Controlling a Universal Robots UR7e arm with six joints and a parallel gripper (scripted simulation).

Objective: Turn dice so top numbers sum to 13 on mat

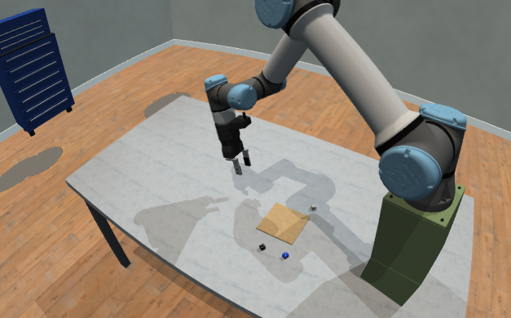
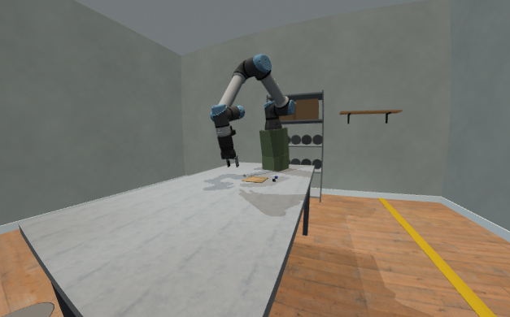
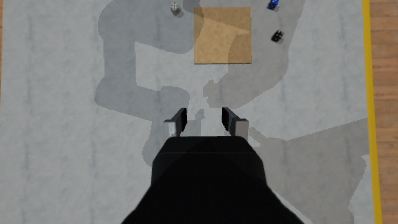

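Observation:
The square tan mat [image 1: 283, 223] [image 2: 255, 180] [image 3: 220, 45] lies flat on the table. A black die [image 1: 262, 247] [image 2: 274, 180] [image 3: 277, 36] and a blue die [image 1: 285, 255] [image 2: 276, 177] [image 3: 272, 4] lie on the table beside one side of the mat. A whitish die [image 1: 313, 208] [image 2: 244, 175] [image 3: 175, 7] lies on the table beyond the opposite side. None of the dice is on the mat. Their top numbers are too small to read. My gripper [image 1: 243, 165] [image 2: 233, 163] [image 3: 204, 114] is open and empty, above the table and off to one side of the mat.
The table [image 1: 128, 171] [image 2: 156, 244] carries the arm's green pedestal [image 1: 405, 245] [image 2: 275, 150] at one end, past the mat and dice. Shadows of the arm fall across the mat and table. A blue cabinet [image 1: 30, 69] and a shelf rack [image 2: 322, 142] stand away from the table.

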